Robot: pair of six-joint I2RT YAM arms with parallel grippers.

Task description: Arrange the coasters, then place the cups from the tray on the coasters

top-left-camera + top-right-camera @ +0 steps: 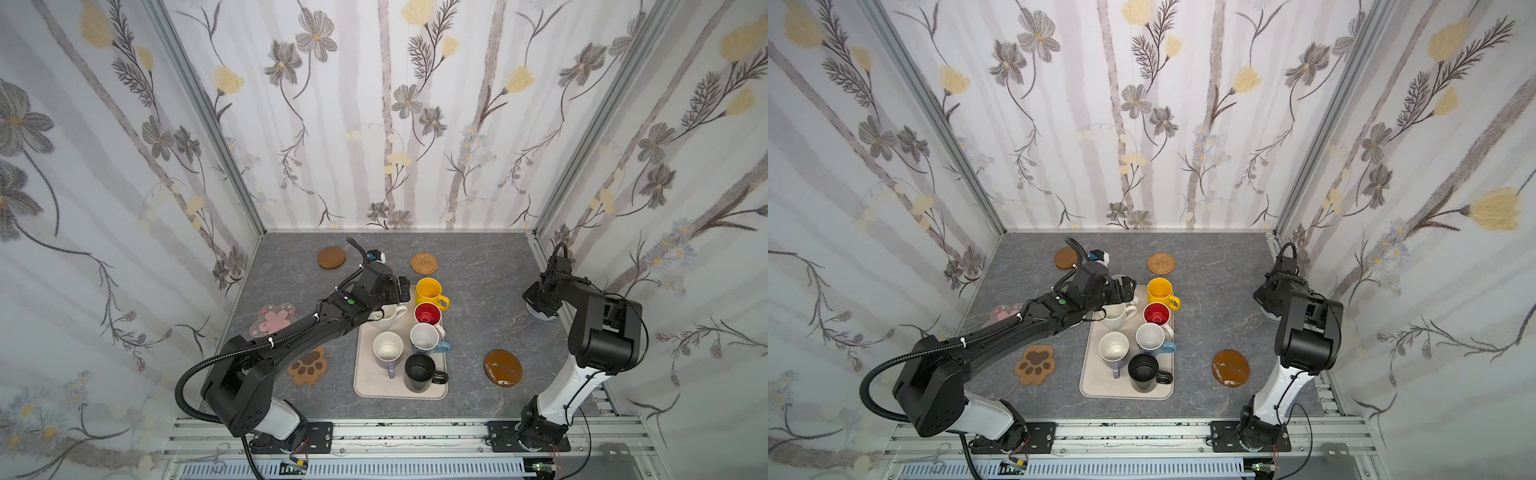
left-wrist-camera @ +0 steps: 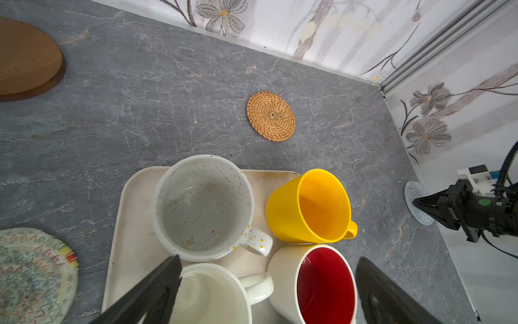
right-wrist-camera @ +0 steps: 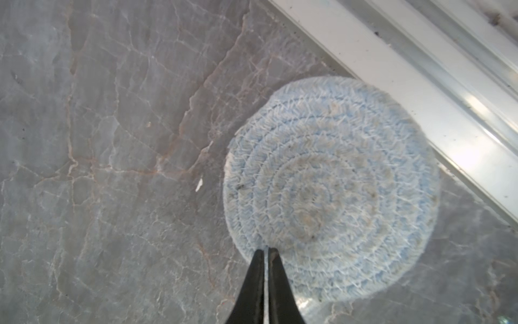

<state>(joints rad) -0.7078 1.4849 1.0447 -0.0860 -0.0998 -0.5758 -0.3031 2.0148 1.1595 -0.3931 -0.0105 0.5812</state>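
**Grey-blue coaster: edge pick at the right wall**

The grey-blue coaster (image 3: pixel 330 190) lies flat on the tabletop (image 3: pixel 112 140). Its far rim is just beside the aluminium rail (image 3: pixel 420 92) of the right wall, well apart from the tray. The right gripper (image 3: pixel 266 249) stands at the coaster's near rim with its jaws together. Whether they pinch the woven edge or only touch it cannot be told.

Procedure (judgement):
- Confirm that the rim is caught before raising the arm.
- The mat looks soft and will probably droop, so carry it low.
- Draw it clear of the rail toward open table, leaving room around it for a mug.

The left gripper (image 2: pixel 269 258) hangs over the tray's far end, jaws wide apart and holding nothing.

Contents: the tray (image 1: pixel 440 392) holds all seven mugs, upright.
- Far end: speckled mug (image 2: pixel 204 207) and yellow mug (image 1: pixel 429 292).
- Next: cream mug (image 1: pixel 384 318) and red-inside mug (image 1: pixel 428 313).
- Then: lavender mug (image 1: pixel 387 349) and light blue mug (image 1: pixel 424 338).
- Nearest: black mug (image 1: pixel 419 372).

Where the insides show, the mugs are empty. No mug stands on a coaster.
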